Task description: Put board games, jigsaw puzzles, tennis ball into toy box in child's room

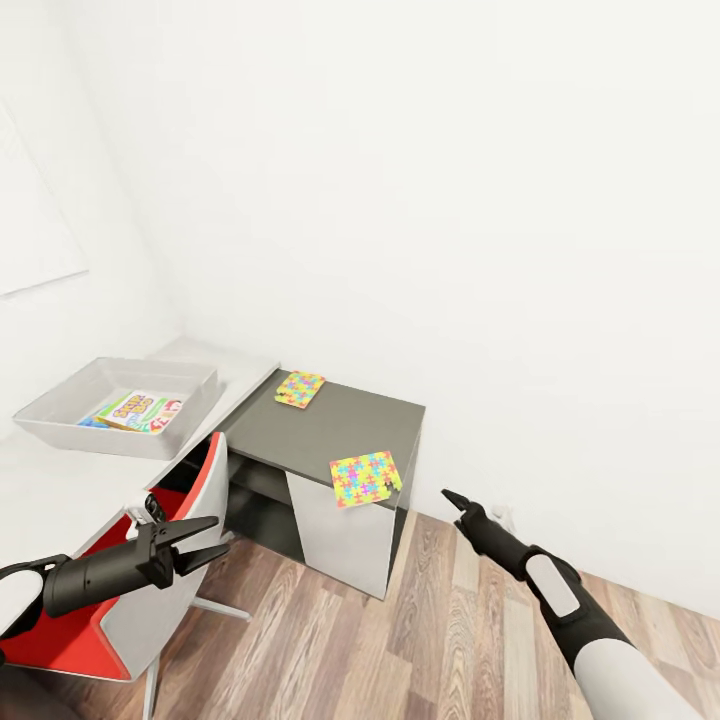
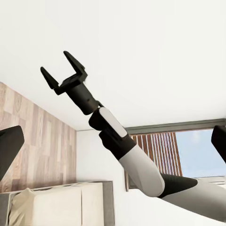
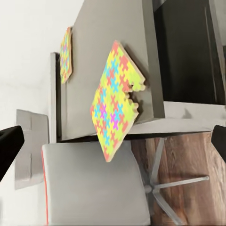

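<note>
Head view shows the right hand [image 1: 452, 497] forward over the wood floor, near the front corner of the dark worktop [image 1: 330, 425]. The near jigsaw puzzle [image 1: 365, 477] lies flat at that corner, its front edge overhanging the worktop rim. It sits just ahead of the right hand and slightly toward the robot's left. The right hand is clearly the nearer of the 2. The left hand [image 1: 205, 540] hangs in front of the red-and-grey chair [image 1: 180, 520], well apart from the puzzle.

Left wrist view shows the right hand [image 2: 61, 67] with its 2 fingers spread wide and nothing between them. The left hand is also spread and empty in the head view.

Right wrist view looks straight at the near jigsaw puzzle [image 3: 115, 99], with its long axis running diagonally across the worktop corner. The far jigsaw puzzle [image 1: 300, 389] rests at the back of the same worktop. The toy box [image 1: 60, 405] stands on the pale worktop to the left and already holds several board games [image 1: 140, 411].

Judgement: the overhanging edge offers the right hand a pinch point.
</note>
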Robot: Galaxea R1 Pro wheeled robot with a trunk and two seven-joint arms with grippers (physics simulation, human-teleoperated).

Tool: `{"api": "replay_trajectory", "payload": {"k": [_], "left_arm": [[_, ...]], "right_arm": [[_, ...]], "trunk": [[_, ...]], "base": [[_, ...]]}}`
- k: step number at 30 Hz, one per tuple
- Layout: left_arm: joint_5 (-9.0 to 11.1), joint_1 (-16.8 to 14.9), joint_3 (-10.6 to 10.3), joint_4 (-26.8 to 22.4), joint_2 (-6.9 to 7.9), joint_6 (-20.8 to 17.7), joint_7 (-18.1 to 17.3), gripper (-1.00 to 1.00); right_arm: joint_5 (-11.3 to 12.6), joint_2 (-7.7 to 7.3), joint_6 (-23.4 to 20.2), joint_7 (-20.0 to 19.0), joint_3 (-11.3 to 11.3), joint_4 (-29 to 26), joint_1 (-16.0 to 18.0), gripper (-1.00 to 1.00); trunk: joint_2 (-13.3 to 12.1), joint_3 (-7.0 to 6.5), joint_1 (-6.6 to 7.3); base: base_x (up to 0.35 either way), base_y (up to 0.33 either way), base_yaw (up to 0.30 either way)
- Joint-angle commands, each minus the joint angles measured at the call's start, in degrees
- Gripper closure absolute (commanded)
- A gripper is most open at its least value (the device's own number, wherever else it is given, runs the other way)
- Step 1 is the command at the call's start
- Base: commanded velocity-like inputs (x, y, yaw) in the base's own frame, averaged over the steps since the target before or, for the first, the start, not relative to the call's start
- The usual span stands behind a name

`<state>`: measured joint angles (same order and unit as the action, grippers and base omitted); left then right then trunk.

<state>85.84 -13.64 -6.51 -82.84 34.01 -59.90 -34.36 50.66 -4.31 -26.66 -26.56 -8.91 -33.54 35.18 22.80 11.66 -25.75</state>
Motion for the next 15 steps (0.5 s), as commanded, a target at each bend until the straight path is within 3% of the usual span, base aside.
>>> {"api": "replay_trajectory", "payload": {"k": [1, 7, 15], "left_arm": [[-0.1, -0.1, -0.1, 0.0, 0.06, -0.1, -0.4, -1.0], [-0.1, -0.1, -0.1, 0.0, 0.02, -0.1, -0.4, -1.0], [-0.1, -0.1, -0.1, 0.0, 0.07, -0.1, -0.4, -1.0]], "right_arm": [[0.6, 0.06, -0.7, 0.0, -0.3, 0.0, 0.1, -1.0], [4.2, 0.25, -1.7, 0.1, -0.2, 0.0, 0.1, -1.0], [6.7, 2.89, -1.6, -0.1, -0.5, 0.1, 0.0, -1.0]], "trunk": [[0.1, 0.11, -0.03], [0.1, 0.11, -0.03], [0.1, 0.11, -0.03]], "base": [[0.0, 0.147, 0.0], [0.0, 0.103, 0.0], [0.0, 0.117, 0.0]]}}
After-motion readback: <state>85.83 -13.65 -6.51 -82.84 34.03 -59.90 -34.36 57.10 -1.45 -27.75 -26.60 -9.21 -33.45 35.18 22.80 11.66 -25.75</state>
